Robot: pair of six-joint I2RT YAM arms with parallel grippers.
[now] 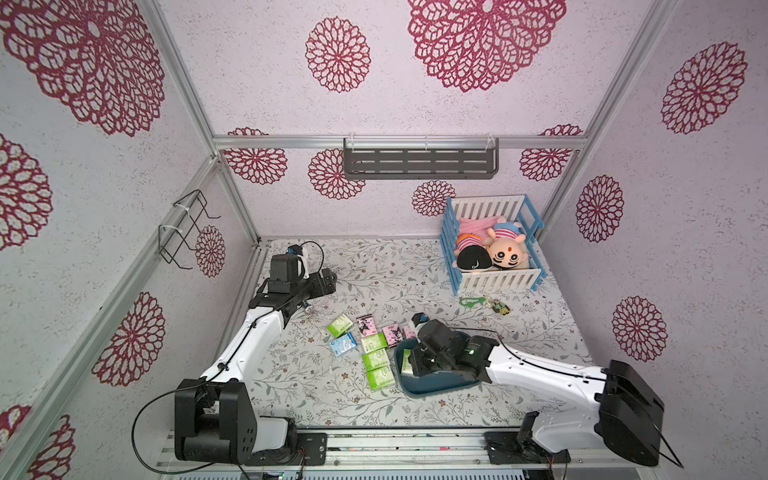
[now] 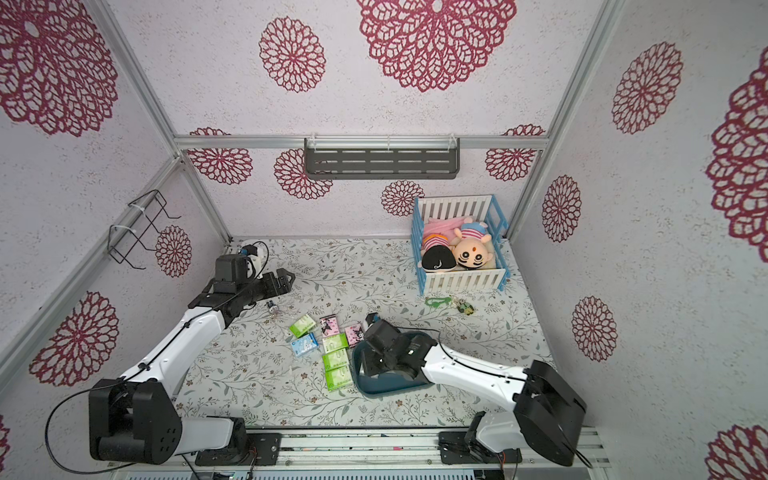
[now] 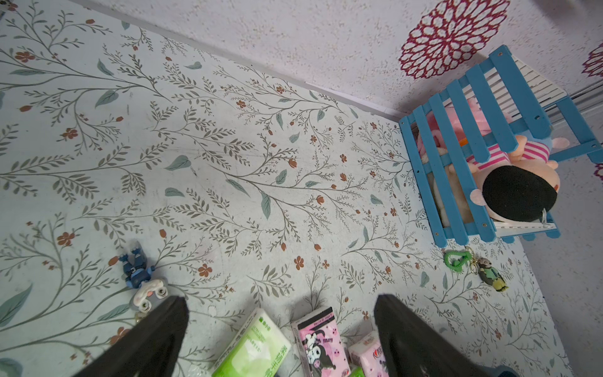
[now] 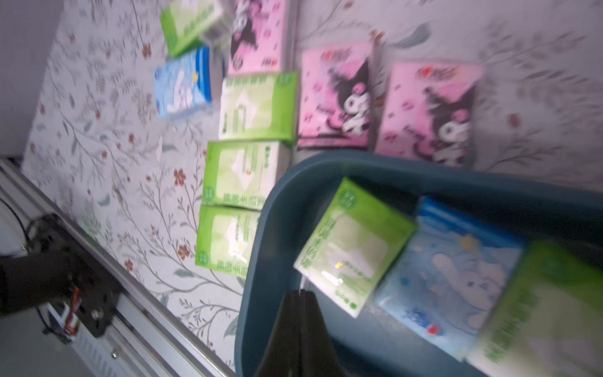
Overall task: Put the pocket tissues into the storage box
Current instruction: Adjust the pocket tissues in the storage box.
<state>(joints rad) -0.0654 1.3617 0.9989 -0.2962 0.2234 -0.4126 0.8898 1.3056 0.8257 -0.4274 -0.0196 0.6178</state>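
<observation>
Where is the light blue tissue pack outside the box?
In both top views the light blue pack lies left of the green packs beside the storage box.

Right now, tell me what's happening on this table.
The right claw is shut and down inside the storage box, its tips by a green pack lying there with a light blue pack and a second green pack. Whether it pinches the wrapper I cannot tell. Eight more pocket tissues lie on the table beside the box. The left claw hangs open and empty above the table.
</observation>
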